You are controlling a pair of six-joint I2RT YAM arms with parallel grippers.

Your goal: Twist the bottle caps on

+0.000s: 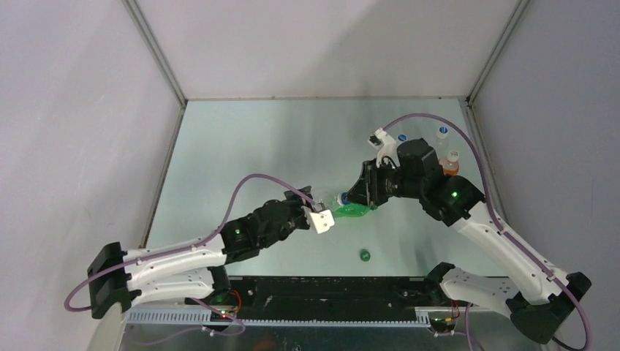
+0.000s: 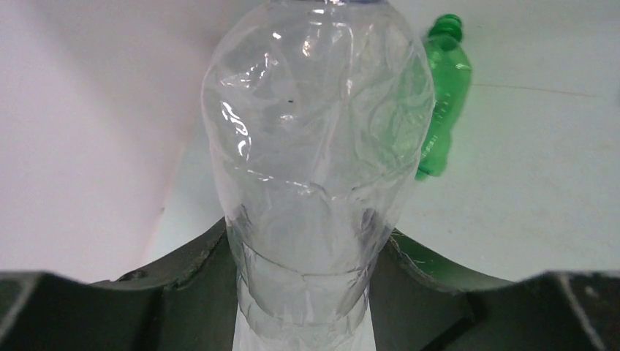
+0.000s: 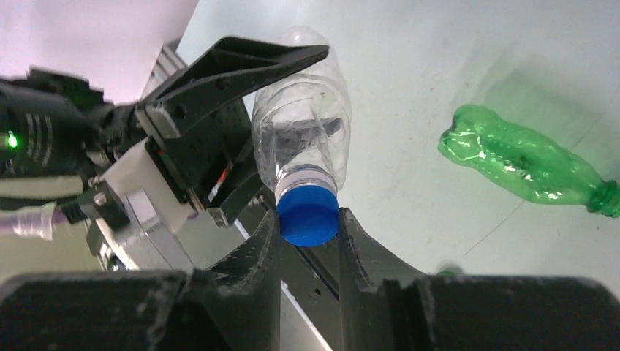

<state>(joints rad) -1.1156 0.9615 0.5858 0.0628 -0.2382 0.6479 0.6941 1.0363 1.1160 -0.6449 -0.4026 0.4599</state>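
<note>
My left gripper (image 2: 303, 292) is shut on the base of a clear plastic bottle (image 2: 314, 146) and holds it off the table, neck pointing at the right arm. My right gripper (image 3: 308, 227) is shut on the solid blue cap (image 3: 308, 213), which sits on that bottle's neck. In the top view the two grippers meet mid-table around the clear bottle (image 1: 326, 197). A green bottle (image 1: 354, 212) lies uncapped on the table just below them. The green cap (image 1: 364, 255) lies loose nearer the front edge. A white-and-blue cap (image 1: 442, 132) sits on a bottle at the back right.
At the back right stand an orange bottle with a plain white cap (image 1: 452, 158) and another blue-topped bottle (image 1: 401, 137), partly hidden by the right arm. Grey walls close in the table on the left, back and right.
</note>
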